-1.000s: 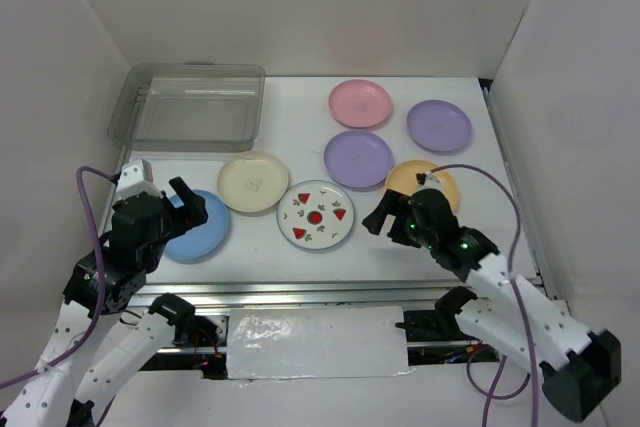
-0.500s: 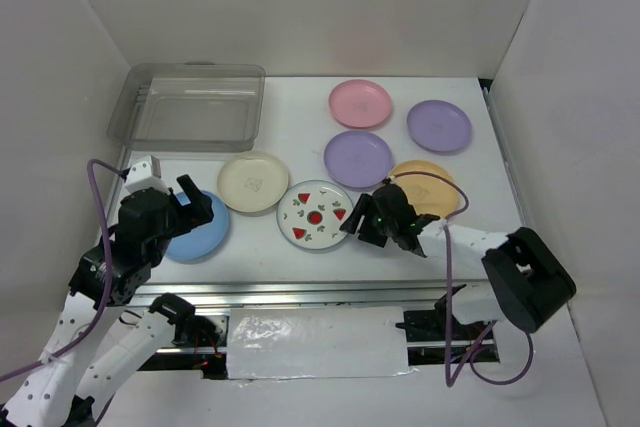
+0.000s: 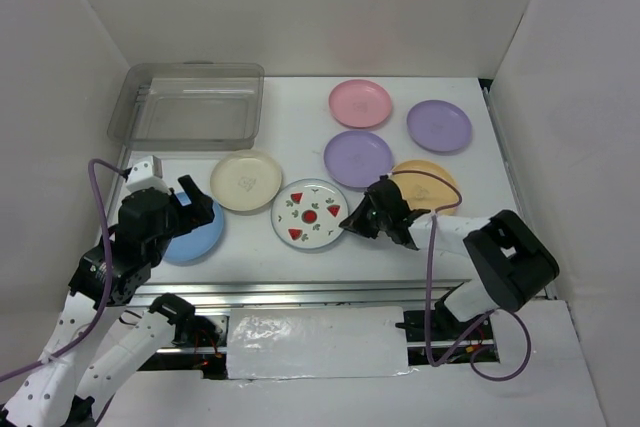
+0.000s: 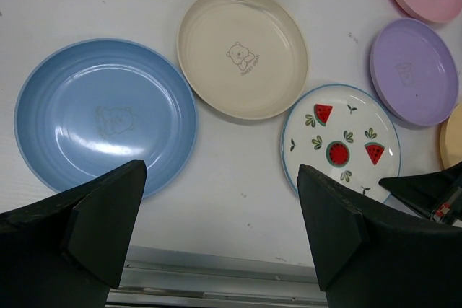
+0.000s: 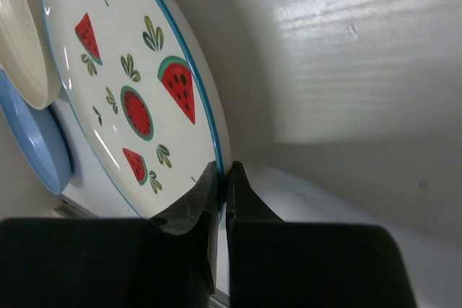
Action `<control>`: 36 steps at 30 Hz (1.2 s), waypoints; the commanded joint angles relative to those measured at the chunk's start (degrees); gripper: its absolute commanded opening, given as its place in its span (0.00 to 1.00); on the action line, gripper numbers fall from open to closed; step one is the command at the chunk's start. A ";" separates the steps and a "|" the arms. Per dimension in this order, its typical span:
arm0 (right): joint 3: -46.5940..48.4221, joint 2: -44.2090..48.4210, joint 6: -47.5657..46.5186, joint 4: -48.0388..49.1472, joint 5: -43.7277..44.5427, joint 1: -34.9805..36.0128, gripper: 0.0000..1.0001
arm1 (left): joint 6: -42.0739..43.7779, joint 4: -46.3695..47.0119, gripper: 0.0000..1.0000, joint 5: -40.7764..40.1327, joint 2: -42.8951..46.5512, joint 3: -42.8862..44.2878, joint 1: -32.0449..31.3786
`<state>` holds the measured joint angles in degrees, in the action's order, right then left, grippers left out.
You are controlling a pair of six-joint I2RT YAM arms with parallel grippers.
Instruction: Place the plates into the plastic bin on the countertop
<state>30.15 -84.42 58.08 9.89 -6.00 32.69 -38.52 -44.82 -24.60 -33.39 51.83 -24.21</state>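
The watermelon-print plate (image 3: 309,214) (image 5: 130,91) lies near the front of the countertop (image 3: 300,257). My right gripper (image 3: 352,219) (image 5: 224,174) is shut on its right rim, one finger over and one under. A cream plate (image 3: 248,180) lies left of it, touching or nearly so. My left gripper (image 3: 185,209) (image 4: 220,229) hangs open above the light blue plate (image 3: 200,237) (image 4: 105,117), holding nothing. Pink (image 3: 360,103), two purple (image 3: 358,157) (image 3: 439,125) and orange-yellow (image 3: 425,179) plates lie further back right. The plastic bin (image 3: 190,112) stands empty at the back left.
White walls (image 3: 580,97) close in the countertop on three sides. A metal rail (image 3: 330,292) runs along the front edge. Purple cables (image 3: 432,267) loop from both arms; the right one hangs in front of the rail.
My right gripper swung left from the orange-yellow plate, reached the watermelon plate's right edge and closed on its rim; the plate slid slightly left. The left arm has barely moved.
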 commanded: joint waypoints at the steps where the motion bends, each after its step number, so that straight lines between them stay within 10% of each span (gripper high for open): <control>1: -2.46 7.57 0.45 -5.05 8.87 1.50 0.00 | 1.70 2.98 0.99 0.60 0.34 0.02 0.12; 7: -1.86 27.07 1.42 -15.94 15.93 4.05 0.00 | 3.45 4.90 0.99 3.84 -0.45 -0.15 0.12; 15: 2.98 41.69 -4.47 -22.37 7.77 2.74 0.00 | 6.27 14.48 0.99 33.18 -9.57 -1.64 0.12; 30: 3.86 46.72 -6.85 -18.87 -10.77 0.45 0.00 | -1.02 39.96 0.98 52.27 -22.33 -11.75 0.04; 32: 3.51 46.19 -6.50 -17.80 -11.31 0.71 0.00 | -1.72 42.17 0.91 53.16 -23.12 -12.72 0.04; 36: 3.86 45.93 -6.75 -17.97 -10.35 1.15 0.00 | -1.91 42.27 0.43 52.38 -24.36 -12.64 -0.05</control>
<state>30.41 -39.29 50.00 -18.57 -13.39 33.52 -39.86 -7.66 25.85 -57.58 38.81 -24.18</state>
